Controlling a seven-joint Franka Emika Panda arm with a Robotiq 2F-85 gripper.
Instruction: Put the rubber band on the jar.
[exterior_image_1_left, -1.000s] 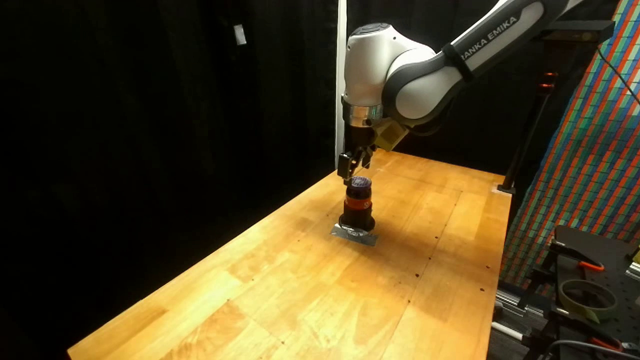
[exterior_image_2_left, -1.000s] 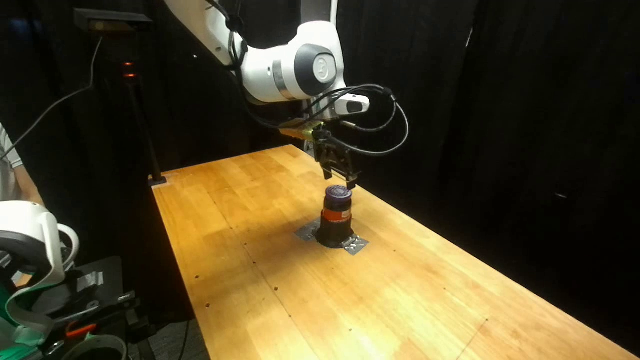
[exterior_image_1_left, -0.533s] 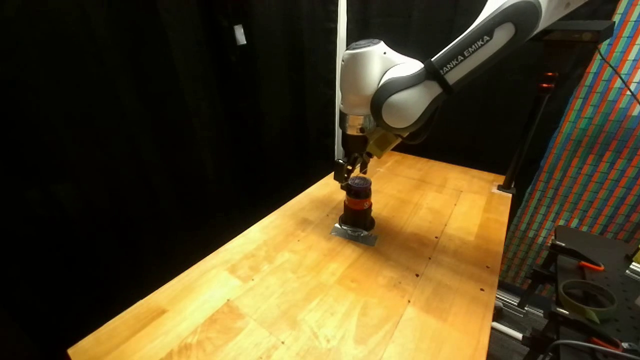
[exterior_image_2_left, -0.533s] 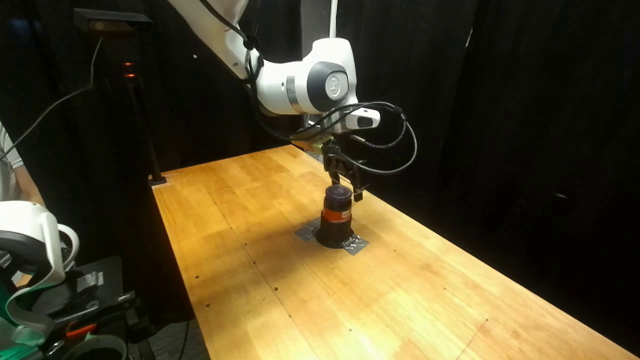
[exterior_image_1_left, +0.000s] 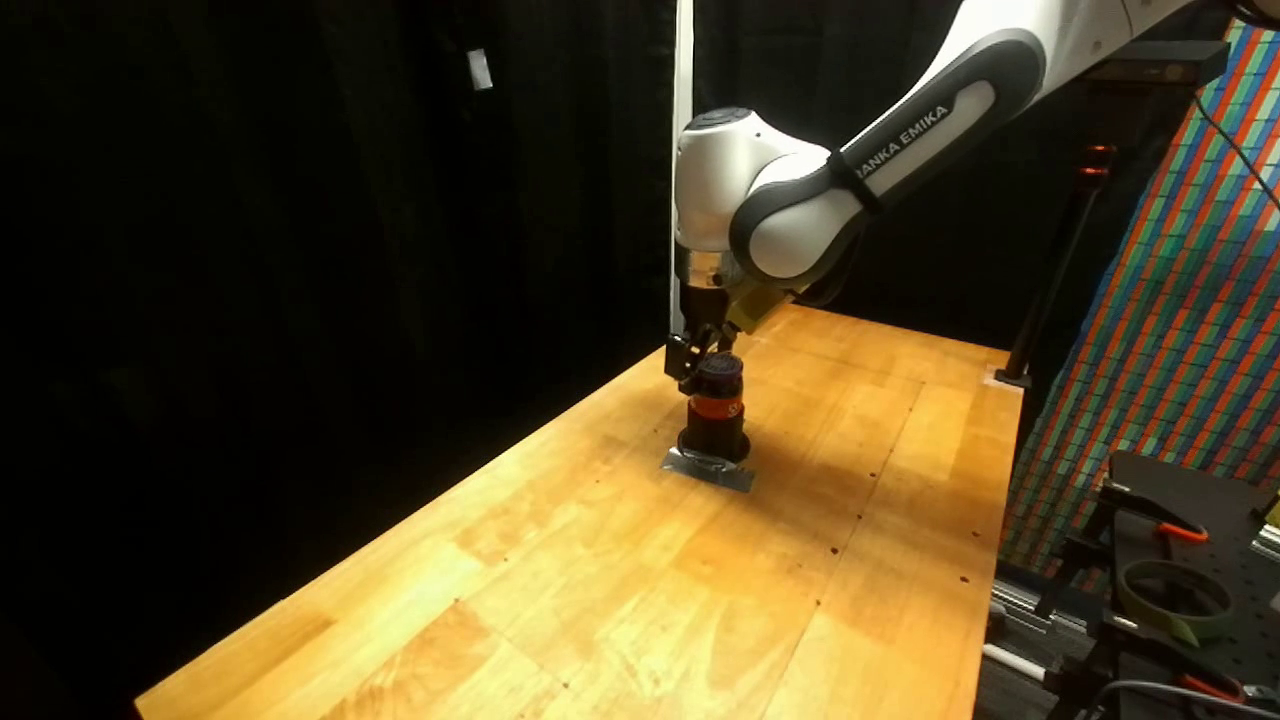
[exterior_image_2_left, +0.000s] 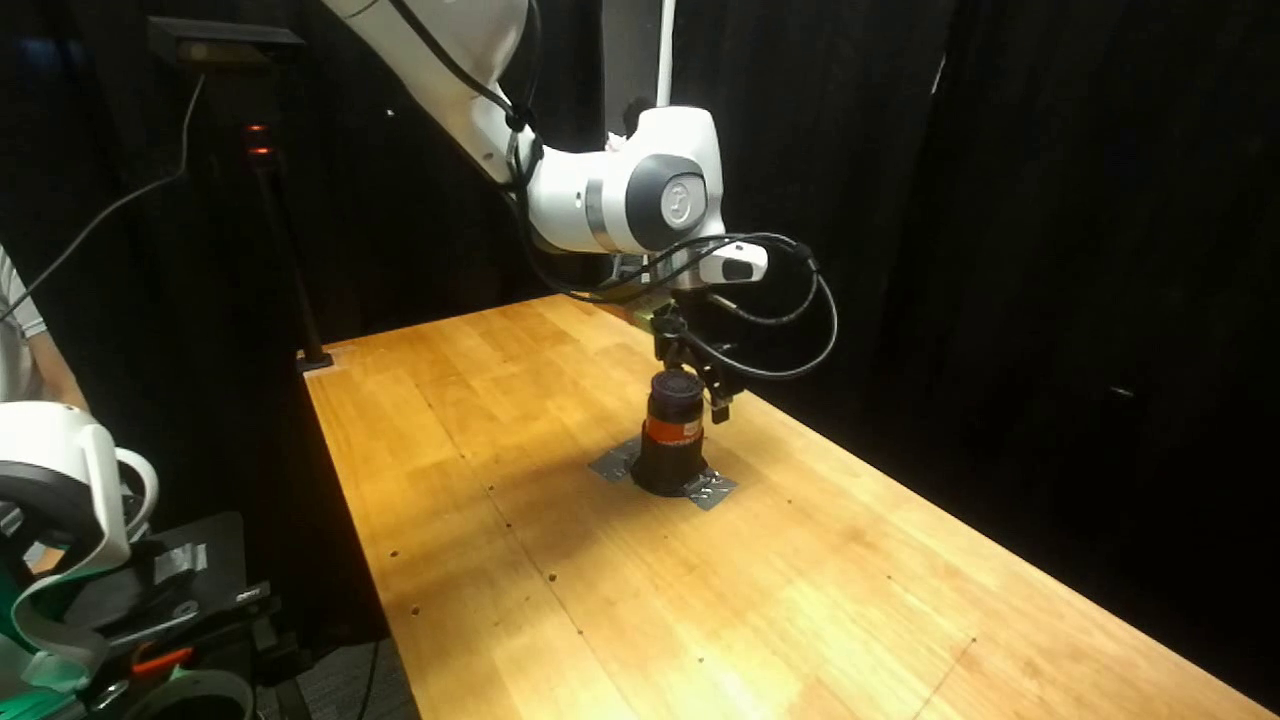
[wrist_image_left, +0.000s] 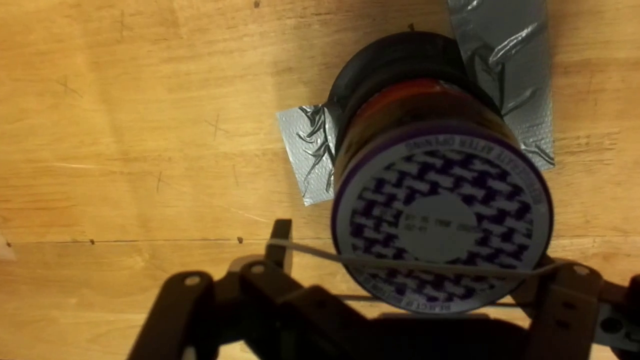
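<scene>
The jar (exterior_image_1_left: 717, 406) stands upright with its dark purple lid on top and an orange-red stripe round its middle. It also shows in an exterior view (exterior_image_2_left: 675, 431) and in the wrist view, where its patterned lid (wrist_image_left: 440, 225) fills the middle. My gripper (wrist_image_left: 412, 247) is open, one finger on each side of the lid. A thin pale rubber band (wrist_image_left: 397, 263) is stretched round both fingers. One strand crosses in front of the lid; the other passes behind the lid and is partly hidden. In both exterior views, the gripper (exterior_image_1_left: 706, 365) is at the lid's height.
The jar sits in a black round base (exterior_image_2_left: 668, 472) fixed to the wooden table (exterior_image_2_left: 800, 600) with grey tape (wrist_image_left: 505, 80). A stand with red lights (exterior_image_1_left: 1060, 260) is at the table's corner. Black curtains hang behind the table.
The gripper has moved down, bringing its fingers from above the jar to beside its lid. The rubber band has come down with them. The jar has not moved.
</scene>
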